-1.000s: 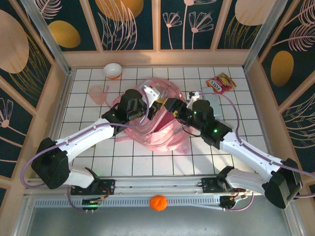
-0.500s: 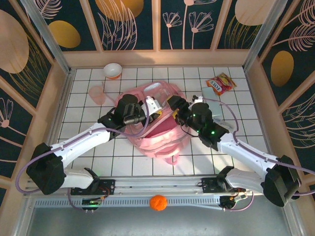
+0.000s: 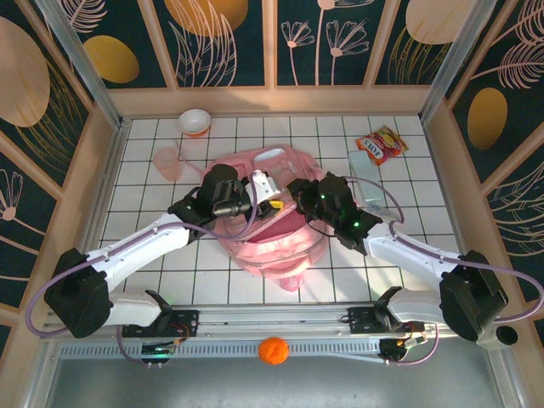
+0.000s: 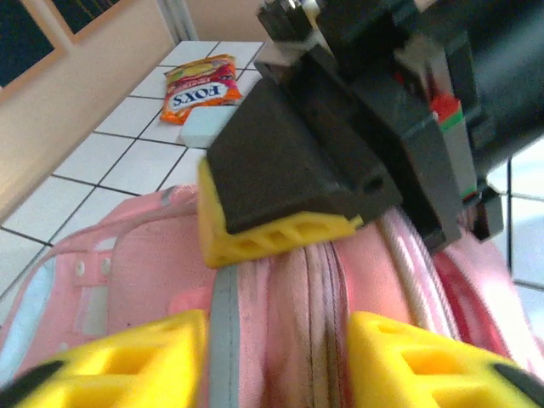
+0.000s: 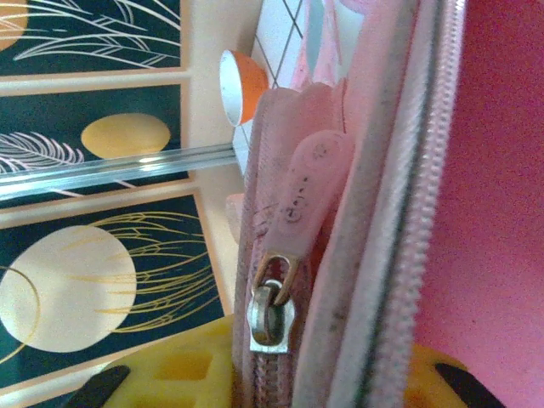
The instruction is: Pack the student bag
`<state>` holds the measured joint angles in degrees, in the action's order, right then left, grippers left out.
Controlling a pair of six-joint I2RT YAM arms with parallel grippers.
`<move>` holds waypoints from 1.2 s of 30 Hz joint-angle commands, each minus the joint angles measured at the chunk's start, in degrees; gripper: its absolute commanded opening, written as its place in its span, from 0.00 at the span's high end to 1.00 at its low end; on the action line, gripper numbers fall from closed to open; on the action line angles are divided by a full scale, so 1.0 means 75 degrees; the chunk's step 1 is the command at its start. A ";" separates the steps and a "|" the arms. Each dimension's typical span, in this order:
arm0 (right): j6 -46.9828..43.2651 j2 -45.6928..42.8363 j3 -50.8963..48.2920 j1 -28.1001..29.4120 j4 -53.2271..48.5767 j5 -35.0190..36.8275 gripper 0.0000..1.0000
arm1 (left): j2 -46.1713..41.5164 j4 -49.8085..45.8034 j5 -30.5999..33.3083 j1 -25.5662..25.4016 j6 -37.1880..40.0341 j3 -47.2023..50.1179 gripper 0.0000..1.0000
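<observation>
I am watching the left pincer (image 4: 276,357) standing spread, its yellow fingertips (image 4: 127,357) sitting either side of a zipped seam on the student bag (image 4: 127,272) without closing on it; just beyond them the right pincer (image 4: 280,234) is pressing down onto the same pink ridge. Through its own wrist camera the right pincer (image 5: 314,382) is pinching the bag's zippered rim, fabric filling the gap between its fingers; a metal zip pull (image 5: 270,310) with a pink rubber tab is hanging just above the grip. From above, both pincers are meeting over the top of the student bag (image 3: 272,246), which is lying mid-counter (image 3: 144,246) between the two arms. Farther out, a pink cup (image 3: 168,163) is sitting near the bag's left; a white-and-orange bowl (image 3: 195,121) is resting at the far left; a snack packet (image 3: 380,144) is lying at the far right; an orange ball (image 3: 273,350) is sitting by the arm bases.
</observation>
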<state>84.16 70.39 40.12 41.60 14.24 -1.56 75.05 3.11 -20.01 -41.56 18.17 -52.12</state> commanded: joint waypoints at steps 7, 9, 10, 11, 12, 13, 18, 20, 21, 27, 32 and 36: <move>-0.0398 -0.0116 0.0360 -0.0067 0.0769 -0.0162 0.96 | -0.1980 -0.1079 0.0903 0.0329 -0.2281 0.0837 0.27; -0.0490 -0.0093 0.0555 -0.0132 0.0905 -0.0314 0.99 | -0.2418 -0.1399 0.0939 0.0484 -0.2547 0.1091 0.27; -0.0542 -0.0071 0.0660 -0.0171 0.0967 -0.0341 1.00 | -0.2660 -0.1504 0.0953 0.0543 -0.2709 0.1234 0.27; -0.0583 -0.0049 0.0759 -0.0197 0.0979 -0.0364 1.00 | -0.2850 -0.1572 0.0951 0.0555 -0.2848 0.1355 0.27; -0.0604 -0.0018 0.0882 -0.0232 0.0964 -0.0403 1.00 | -0.3077 -0.1609 0.0947 0.0560 -0.2996 0.1528 0.27; -0.0616 0.0017 0.0995 -0.0267 0.0949 -0.0451 1.00 | -0.3288 -0.1610 0.0914 0.0561 -0.3162 0.1722 0.27; -0.0662 0.0097 0.1411 -0.0366 0.0893 -0.0530 1.00 | -0.4026 -0.1552 0.0802 0.0555 -0.3431 0.2503 0.27; -0.0715 0.0101 0.1566 -0.0394 0.0812 -0.0507 1.00 | -0.4216 -0.1549 0.0803 0.0561 -0.3380 0.2674 0.27; -0.0760 0.0084 0.1655 -0.0398 0.0770 -0.0478 1.00 | -0.4296 -0.1547 0.0821 0.0559 -0.3363 0.2755 0.26; -0.0932 0.0016 0.1954 -0.0510 0.0529 -0.0308 1.00 | -0.4357 -0.1689 0.0715 0.0552 -0.3363 0.2941 0.22; -0.0924 0.0014 0.2053 -0.0622 0.0533 -0.0391 1.00 | -0.4335 -0.1724 0.1254 0.0561 -0.3787 0.3054 0.22; -0.0921 -0.0015 0.2069 -0.0616 0.0539 -0.0445 1.00 | -0.4187 -0.1517 0.1933 0.0564 -0.4355 0.3221 0.22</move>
<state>78.91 72.38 50.54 37.26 9.28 -5.65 43.16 -8.82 -9.69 -37.50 -10.17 -29.10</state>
